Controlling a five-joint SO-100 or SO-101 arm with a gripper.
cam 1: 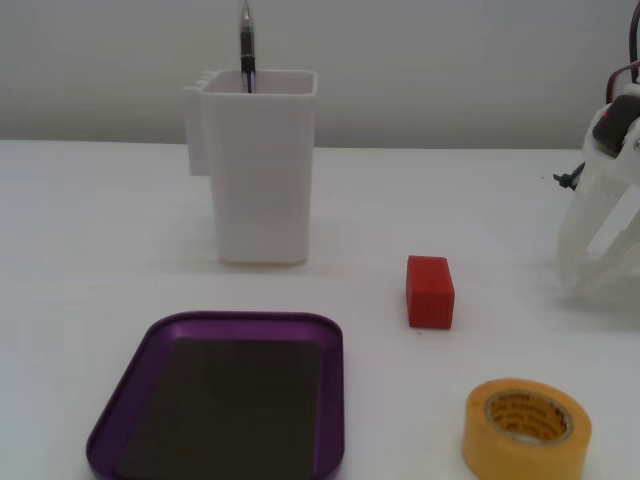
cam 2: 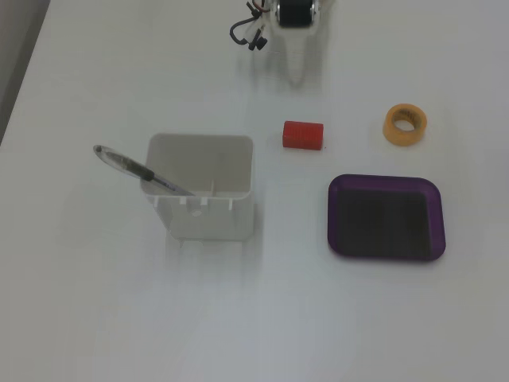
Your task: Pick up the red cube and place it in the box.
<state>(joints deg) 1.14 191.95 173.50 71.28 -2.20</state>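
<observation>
Lying apart from gripper (cam 1: 610, 225): red cube (cam 1: 430, 291)

A plain white surface (cam 1: 100, 220) is seen in both fixed views, evenly lit with soft shadows. A pale grey wall (cam 1: 450, 60) is seen behind it.

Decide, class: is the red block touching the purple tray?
Apart. In a fixed view from above, bare white table separates the red block from the purple tray; the other fixed view shows the same gap.
</observation>
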